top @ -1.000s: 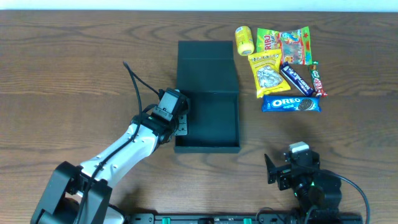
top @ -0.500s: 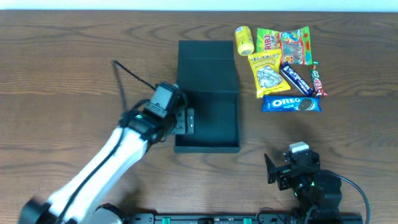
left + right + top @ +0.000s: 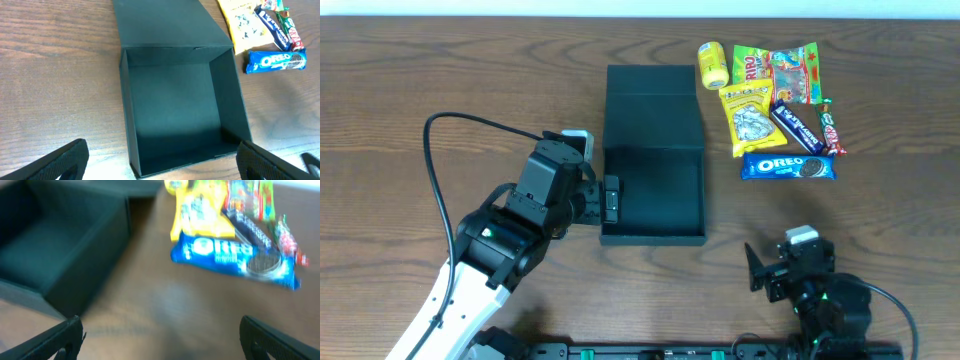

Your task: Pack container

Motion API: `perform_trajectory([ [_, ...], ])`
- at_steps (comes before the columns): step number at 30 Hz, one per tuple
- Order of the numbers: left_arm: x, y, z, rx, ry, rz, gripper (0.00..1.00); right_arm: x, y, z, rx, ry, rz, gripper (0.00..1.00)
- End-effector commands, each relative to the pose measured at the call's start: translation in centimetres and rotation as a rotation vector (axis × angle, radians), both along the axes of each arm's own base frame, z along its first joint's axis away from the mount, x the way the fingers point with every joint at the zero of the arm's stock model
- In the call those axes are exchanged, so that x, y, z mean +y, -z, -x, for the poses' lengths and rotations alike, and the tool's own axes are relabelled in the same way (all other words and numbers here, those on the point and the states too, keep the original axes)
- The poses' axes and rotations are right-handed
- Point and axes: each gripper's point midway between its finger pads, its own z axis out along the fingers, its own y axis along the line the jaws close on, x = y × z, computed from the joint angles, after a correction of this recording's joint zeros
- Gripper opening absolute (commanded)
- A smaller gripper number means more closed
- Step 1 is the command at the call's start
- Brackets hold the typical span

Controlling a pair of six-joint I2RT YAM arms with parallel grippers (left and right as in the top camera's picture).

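Note:
The container (image 3: 653,232) is a dark green-black square box, open and empty, with its flap lid (image 3: 653,105) laid flat on the table behind it. My left gripper (image 3: 611,200) is open high above the box's left wall. In the left wrist view it (image 3: 162,169) looks down into the box (image 3: 175,105), and its fingers (image 3: 55,165) stand wide apart. My right gripper (image 3: 756,272) is open and empty, low near the front edge, right of the box. The right wrist view is blurred and shows that gripper (image 3: 165,342), the box (image 3: 55,245) and an Oreo pack (image 3: 235,260).
Snacks lie at the back right: a yellow can (image 3: 712,64), a Haribo gummy bag (image 3: 797,72), a yellow seed bag (image 3: 748,118), a dark blue bar (image 3: 797,126), a red bar (image 3: 831,128) and the Oreo pack (image 3: 787,166).
My left arm has swung up and back to the left, while its gripper has risen well above the box's left wall. The right arm looks unmoved from overhead.

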Motion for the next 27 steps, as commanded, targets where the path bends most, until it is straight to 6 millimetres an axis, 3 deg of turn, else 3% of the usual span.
perform_trajectory([
  [1,0.1,0.5,-0.2,0.005,0.014,-0.035,0.95,3.1,-2.9,0.1,-0.056,-0.120,-0.217,0.99],
  [5,0.1,1.6,1.1,0.080,0.040,-0.039,0.95,6.5,-6.6,1.3,0.007,-0.236,-0.616,0.99],
  [11,0.3,2.3,1.9,0.140,0.009,-0.026,0.95,6.2,-7.2,1.0,0.073,-0.156,-0.797,0.99],
  [14,0.7,1.9,0.9,0.088,-0.008,-0.053,0.95,4.5,-7.0,-0.1,0.030,-0.046,-0.782,0.99],
  [17,1.6,0.8,-2.6,-0.063,-0.065,-0.134,0.95,1.1,-6.4,-1.8,-0.057,0.151,-0.705,0.99],
  [21,0.0,-0.3,-5.6,-0.175,-0.047,-0.098,0.95,-0.2,-7.5,-2.7,-0.150,0.194,-0.619,0.99],
  [24,-0.6,0.7,-6.7,-0.168,-0.044,-0.100,0.96,-0.5,-8.2,-3.3,-0.149,0.226,-0.697,0.99],
  [27,-0.8,2.3,-6.7,-0.109,-0.030,-0.102,0.95,-0.5,-7.2,-4.3,-0.015,0.305,-0.829,0.99],
])
